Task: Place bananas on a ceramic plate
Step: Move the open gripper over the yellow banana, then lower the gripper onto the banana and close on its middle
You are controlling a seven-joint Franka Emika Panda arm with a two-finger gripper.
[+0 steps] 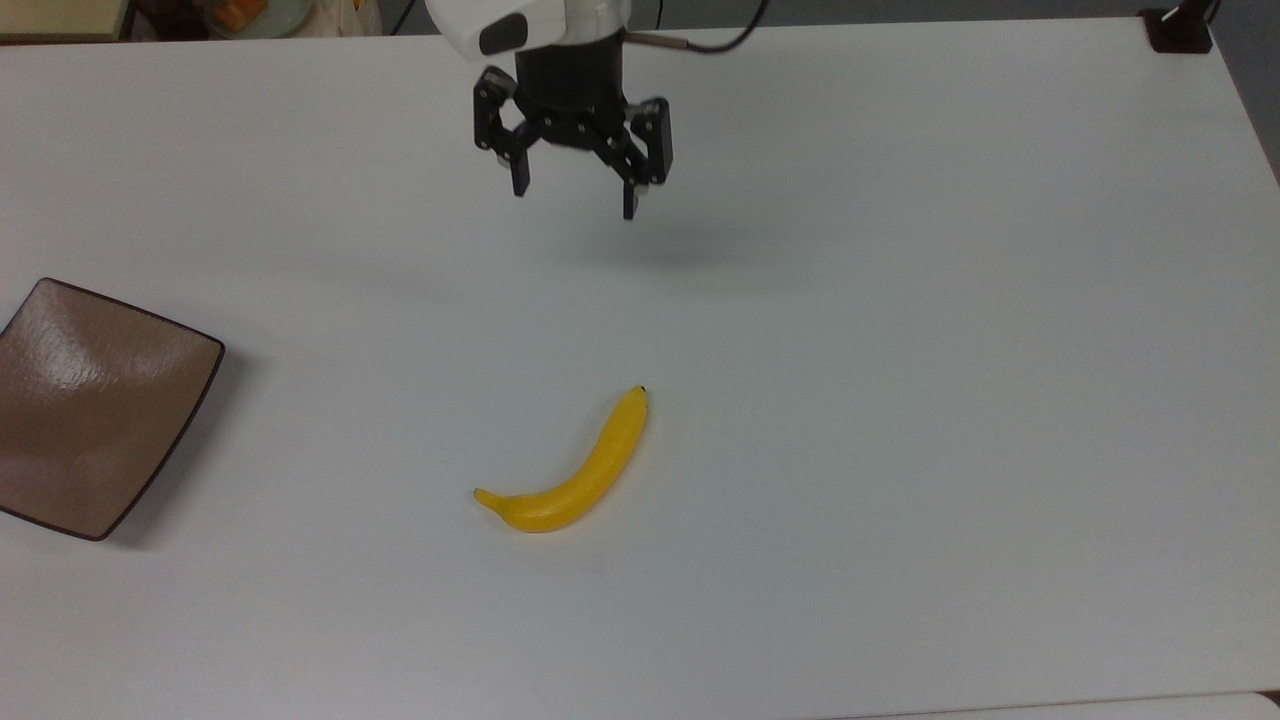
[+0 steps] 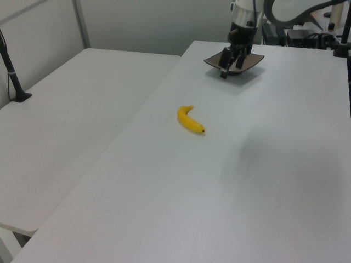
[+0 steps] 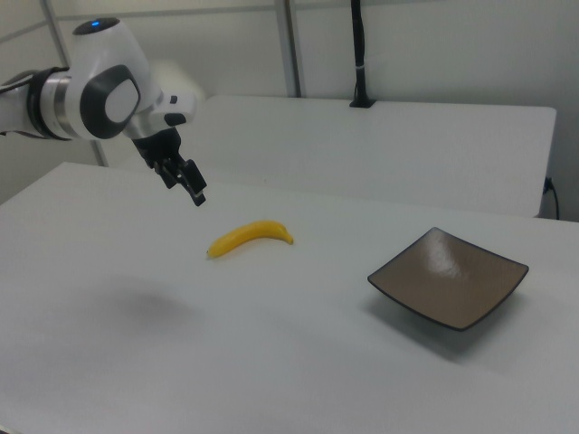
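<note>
A single yellow banana (image 1: 580,480) (image 2: 190,120) (image 3: 249,237) lies curved on the white table (image 1: 900,400), near its middle. The square glossy brown plate (image 1: 90,410) (image 2: 253,59) (image 3: 448,276) sits bare at the top view's left edge. My gripper (image 1: 573,200) (image 2: 229,70) (image 3: 185,188) hangs open above the table with nothing between its fingers. In the top view it is well above the banana, toward the table's far edge. In the left view it stands in front of part of the plate.
A black post base (image 1: 1180,30) is fixed at the table's corner at the top view's upper right. A second white table (image 2: 66,109) with a black post (image 2: 13,76) adjoins on the left view's left. Clutter (image 1: 250,12) lies beyond the far edge.
</note>
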